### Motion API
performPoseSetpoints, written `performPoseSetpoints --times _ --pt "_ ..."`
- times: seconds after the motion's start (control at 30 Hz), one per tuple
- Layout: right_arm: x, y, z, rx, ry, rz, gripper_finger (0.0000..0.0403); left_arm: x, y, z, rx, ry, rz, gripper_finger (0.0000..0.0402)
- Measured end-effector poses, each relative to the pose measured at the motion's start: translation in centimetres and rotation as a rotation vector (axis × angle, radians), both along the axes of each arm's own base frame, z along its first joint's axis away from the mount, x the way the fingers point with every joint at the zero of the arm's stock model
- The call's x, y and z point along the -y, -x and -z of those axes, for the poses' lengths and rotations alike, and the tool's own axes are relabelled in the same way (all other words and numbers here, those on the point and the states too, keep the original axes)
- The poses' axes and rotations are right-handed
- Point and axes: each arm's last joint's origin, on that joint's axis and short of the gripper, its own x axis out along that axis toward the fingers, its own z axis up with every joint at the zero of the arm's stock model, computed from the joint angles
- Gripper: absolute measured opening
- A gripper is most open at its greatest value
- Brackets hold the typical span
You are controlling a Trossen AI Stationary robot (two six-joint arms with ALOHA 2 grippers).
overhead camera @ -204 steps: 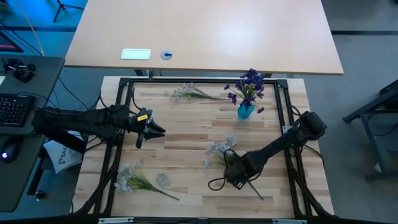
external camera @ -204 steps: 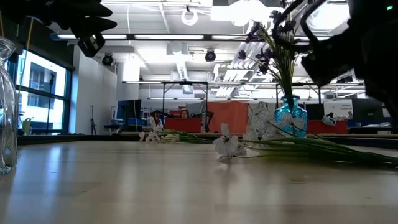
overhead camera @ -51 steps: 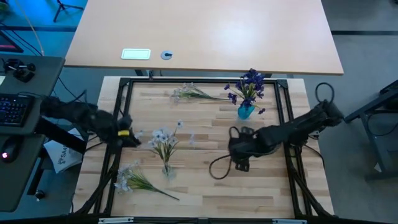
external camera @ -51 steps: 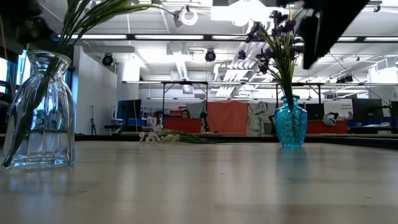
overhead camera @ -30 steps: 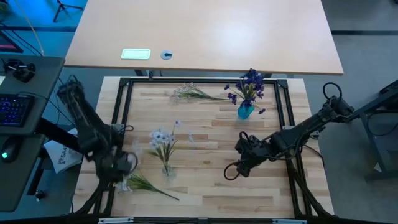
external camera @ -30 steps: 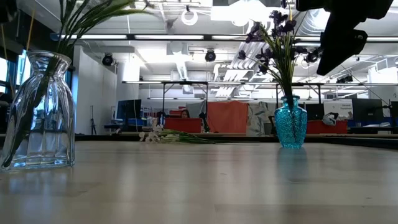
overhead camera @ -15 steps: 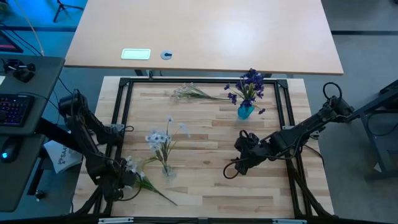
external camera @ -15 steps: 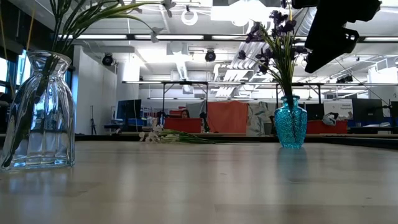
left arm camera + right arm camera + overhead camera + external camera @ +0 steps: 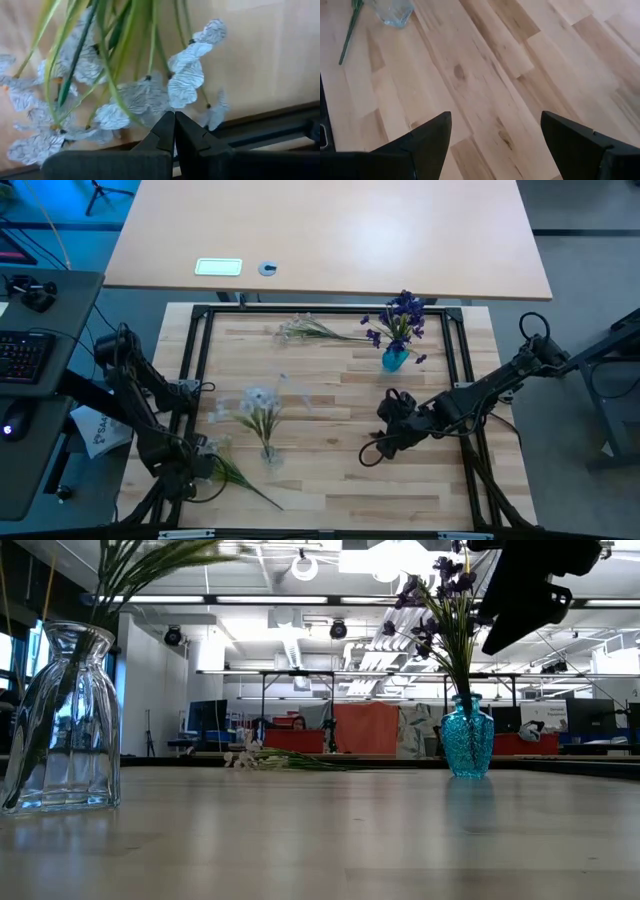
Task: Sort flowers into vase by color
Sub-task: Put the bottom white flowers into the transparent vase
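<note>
A clear glass vase (image 9: 268,452) (image 9: 65,720) stands left of the table's middle and holds pale white-bluish flowers (image 9: 256,405). A blue vase (image 9: 395,359) (image 9: 468,736) near the far right holds dark purple flowers (image 9: 403,313). One pale sprig (image 9: 240,480) lies flat at the near left, another (image 9: 305,330) at the far edge. My left gripper (image 9: 198,463) (image 9: 174,116) is shut, with its tips at the near sprig's blooms (image 9: 187,75). My right gripper (image 9: 385,442) (image 9: 495,116) hangs open over bare wood right of the middle. My left gripper's shut fingertips (image 9: 167,127) point at the bloom end of the near-left sprig, coming from the table's left. No stem shows between them, and I cannot tell whether they touch the blooms.
A black frame rail (image 9: 190,360) runs round the wooden table top. A loose black cable (image 9: 372,458) loops beside the right gripper. The middle and near right of the table are bare wood (image 9: 340,480). A larger pale table (image 9: 330,230) lies beyond the far edge.
My left arm has swung toward the table's near edge and come down at the bloom end of the near-left sprig, whose stem end has shifted slightly. The pale flowers in the clear vase are swaying. My right gripper has risen, turned and opened wider.
</note>
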Motion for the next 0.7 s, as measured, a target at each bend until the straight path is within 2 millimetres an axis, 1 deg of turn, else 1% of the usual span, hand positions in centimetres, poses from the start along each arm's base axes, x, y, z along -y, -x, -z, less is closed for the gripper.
performPoseSetpoints --times 0.2,0.3,0.4,0.5,0.57,0.7 --pt "-0.1 -0.2 -0.2 0.033 0.004 0.009 0.0302 -0.1 -0.8 -0.3 0.019 0.01 0.007 0.0" --pt "-0.1 -0.3 -0.2 0.044 -0.001 0.009 0.0302 0.5 -1.4 -1.4 0.105 0.013 0.072 0.0" --pt "0.0 -0.3 -0.2 0.043 0.0 0.012 0.0302 0.5 -1.8 -2.2 0.198 -0.033 0.147 0.0" --pt "0.2 -0.4 -0.2 0.042 0.004 0.014 0.0302 0.4 -2.1 -2.1 0.249 -0.066 0.18 0.0" --pt "0.3 -0.5 -0.2 0.043 0.005 0.021 0.0302 0.0 -2.4 -1.8 0.251 -0.081 0.2 0.0" --pt "0.6 -0.6 -0.2 0.044 0.01 0.026 0.0302 -0.5 -3.0 -1.3 0.251 -0.096 0.187 0.0"
